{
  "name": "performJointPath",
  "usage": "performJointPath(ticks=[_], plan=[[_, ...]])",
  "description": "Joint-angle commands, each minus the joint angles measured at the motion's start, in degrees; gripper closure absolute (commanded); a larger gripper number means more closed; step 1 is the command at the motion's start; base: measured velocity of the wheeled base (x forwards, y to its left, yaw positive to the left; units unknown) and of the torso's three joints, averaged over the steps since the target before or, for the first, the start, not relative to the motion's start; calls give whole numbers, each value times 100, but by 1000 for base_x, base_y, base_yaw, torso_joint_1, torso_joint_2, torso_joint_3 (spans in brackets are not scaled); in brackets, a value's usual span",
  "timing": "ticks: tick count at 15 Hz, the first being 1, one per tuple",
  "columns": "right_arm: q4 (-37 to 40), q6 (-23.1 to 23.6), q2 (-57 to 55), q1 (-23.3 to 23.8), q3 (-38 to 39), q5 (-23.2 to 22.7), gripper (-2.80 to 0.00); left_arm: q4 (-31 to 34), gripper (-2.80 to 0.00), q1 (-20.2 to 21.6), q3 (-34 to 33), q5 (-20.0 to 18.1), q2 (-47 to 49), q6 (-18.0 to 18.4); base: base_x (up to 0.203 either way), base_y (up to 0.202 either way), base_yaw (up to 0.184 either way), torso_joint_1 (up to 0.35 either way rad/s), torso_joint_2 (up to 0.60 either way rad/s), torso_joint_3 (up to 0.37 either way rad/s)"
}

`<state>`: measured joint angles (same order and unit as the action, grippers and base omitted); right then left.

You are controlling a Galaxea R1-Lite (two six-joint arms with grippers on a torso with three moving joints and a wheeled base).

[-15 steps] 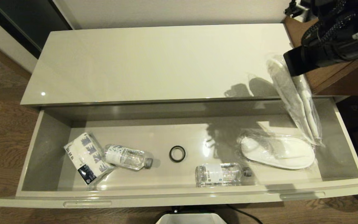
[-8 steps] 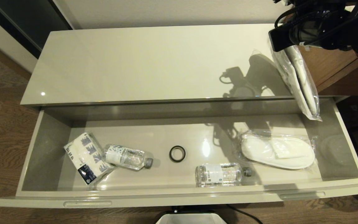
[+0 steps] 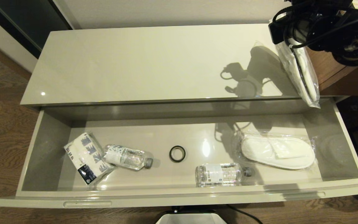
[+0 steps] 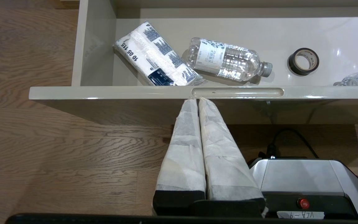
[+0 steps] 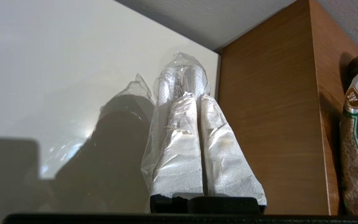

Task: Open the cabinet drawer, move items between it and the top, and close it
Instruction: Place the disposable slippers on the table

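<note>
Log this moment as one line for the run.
drawer: open | right end effector: shut on bagged slipper, hanging over top's right end | second slipper: in drawer | left end effector: shut, parked by drawer front

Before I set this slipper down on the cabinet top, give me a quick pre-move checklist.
1. Right claw shut on bagged slipper: ok.
2. Slipper lifted out of the drawer: ok, hanging by the cabinet's right end.
3. Landing spot on the top bare: ok.
4. Clearance from wooden desk: cannot tell, very close.
5. Second slipper in the drawer: ok.
6. Left claw parked, shut, below the drawer front: ok.
</note>
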<state>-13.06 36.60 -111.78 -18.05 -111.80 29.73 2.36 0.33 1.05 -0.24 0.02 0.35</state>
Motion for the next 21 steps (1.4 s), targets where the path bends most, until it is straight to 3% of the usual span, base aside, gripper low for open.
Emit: performJointPath(ticks=[1,9,15,21], plan=[[-509,159,-345,70,6,-64,0,1,0,2,1,-2,-2,0,0,0,0,0,0,0],[-650,251,-1294,302,18,210,0,1,0,2,1,-2,-2,0,0,0,0,0,0,0],[-712,263,-1197,302,9,214,0,1,0,2,1,-2,-2,0,0,0,0,0,0,0],[-1277,654,-1081,233,0,152,0,1,0,2,1,-2,-2,0,0,0,0,0,0,0]])
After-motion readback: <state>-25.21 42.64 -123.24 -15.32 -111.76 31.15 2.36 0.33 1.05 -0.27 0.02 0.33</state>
